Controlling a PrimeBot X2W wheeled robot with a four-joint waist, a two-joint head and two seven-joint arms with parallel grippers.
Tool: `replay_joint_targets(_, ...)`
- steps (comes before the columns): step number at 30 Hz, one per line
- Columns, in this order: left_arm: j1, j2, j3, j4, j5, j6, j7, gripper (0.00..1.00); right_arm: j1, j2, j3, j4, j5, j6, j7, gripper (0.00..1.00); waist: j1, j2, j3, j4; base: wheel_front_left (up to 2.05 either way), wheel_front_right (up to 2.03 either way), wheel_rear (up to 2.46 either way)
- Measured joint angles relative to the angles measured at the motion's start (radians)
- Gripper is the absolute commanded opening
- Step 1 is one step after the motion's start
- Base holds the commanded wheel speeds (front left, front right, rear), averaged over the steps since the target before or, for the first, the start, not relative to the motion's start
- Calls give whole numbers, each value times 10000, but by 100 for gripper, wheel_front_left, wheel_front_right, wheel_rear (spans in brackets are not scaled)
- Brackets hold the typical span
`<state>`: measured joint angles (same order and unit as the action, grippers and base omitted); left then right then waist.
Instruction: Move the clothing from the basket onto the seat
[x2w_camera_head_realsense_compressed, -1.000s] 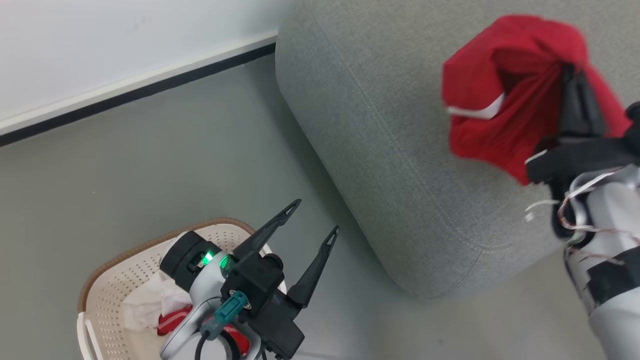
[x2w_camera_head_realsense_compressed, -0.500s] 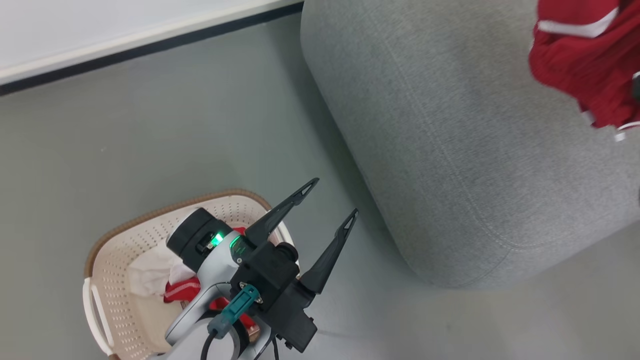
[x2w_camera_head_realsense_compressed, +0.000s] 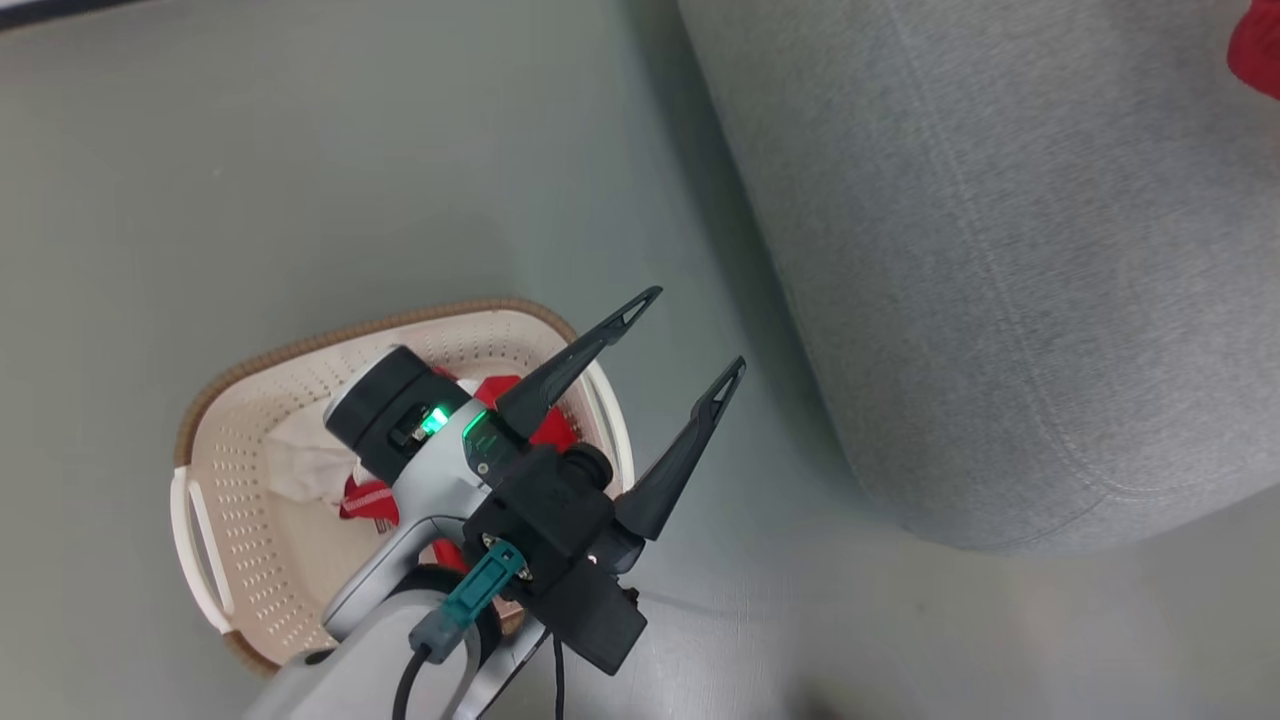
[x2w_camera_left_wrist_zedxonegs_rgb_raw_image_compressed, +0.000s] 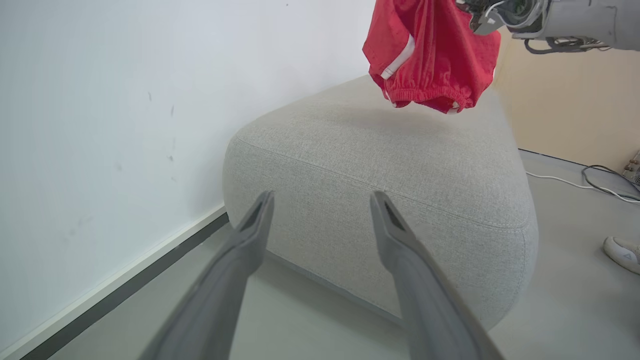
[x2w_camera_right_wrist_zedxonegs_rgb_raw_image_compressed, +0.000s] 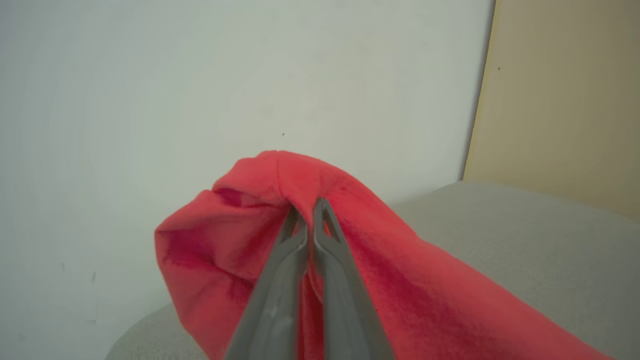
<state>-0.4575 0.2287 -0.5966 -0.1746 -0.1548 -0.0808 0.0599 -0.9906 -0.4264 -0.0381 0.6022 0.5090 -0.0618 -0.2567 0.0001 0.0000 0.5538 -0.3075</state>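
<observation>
Right hand (x2w_camera_right_wrist_zedxonegs_rgb_raw_image_compressed: 307, 209) tight on red clothing (x2w_camera_right_wrist_zedxonegs_rgb_raw_image_compressed: 210, 250)

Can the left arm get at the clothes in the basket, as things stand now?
Probably yes. The left pincer is open and empty over the basket, and nothing covers the clothes inside. It points toward the sofa, so it would need to turn down.

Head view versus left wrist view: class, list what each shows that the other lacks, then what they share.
Head view's extras: the basket on the floor, holding a white piece and red striped clothing. Left wrist view's extras: a beige wall panel, a cable, a shoe and the right arm holding the red garment above the seat. Shared: seat, floor, open left hand, and that red garment, a mere corner in the head view.
</observation>
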Motion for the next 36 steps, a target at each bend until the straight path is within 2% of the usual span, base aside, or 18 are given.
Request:
replay_joint_targets(8, -390, 151, 10, -144, 236, -107, 61, 100, -240, -27, -121, 635, -2, 94, -2, 0, 0, 0, 840, 217, 0, 0, 0)
replay_joint_targets(12, -564, 203, 36, -94, 251, -165, 44, 100, -258, 167, -88, 1174, -4, 228, -2, 0, 1, 0, 1190, 283, 0, 0, 0)
replay_joint_targets(21, -717, 240, 50, 123, 251, -174, -84, 100, -243, 491, -113, 2148, 12, 445, -2, 1, 1, 0, 1428, 328, 0, 0, 0)
replay_joint_targets(22, -719, 251, 58, 167, 251, -174, -104, 100, -243, 522, -115, 2194, 10, 447, -2, 39, 0, 1, 1409, 323, 0, 0, 0)
replay_joint_targets(23, -719, 253, 59, 226, 251, -174, -109, 100, -243, 545, -113, 2217, 6, 460, -2, 60, 1, 0, 1383, 318, 0, 0, 0)
replay_joint_targets(24, -720, 257, 61, 282, 249, -174, -150, 100, -243, 552, -111, 2230, -10, 502, -2, 100, 0, 0, 1353, 312, 0, 0, 0)
replay_joint_targets(36, -660, 221, 54, 1012, 155, -245, -600, 100, 314, 715, -27, 2263, -608, 621, 0, 100, -1, 0, 568, 257, 0, 0, 0)
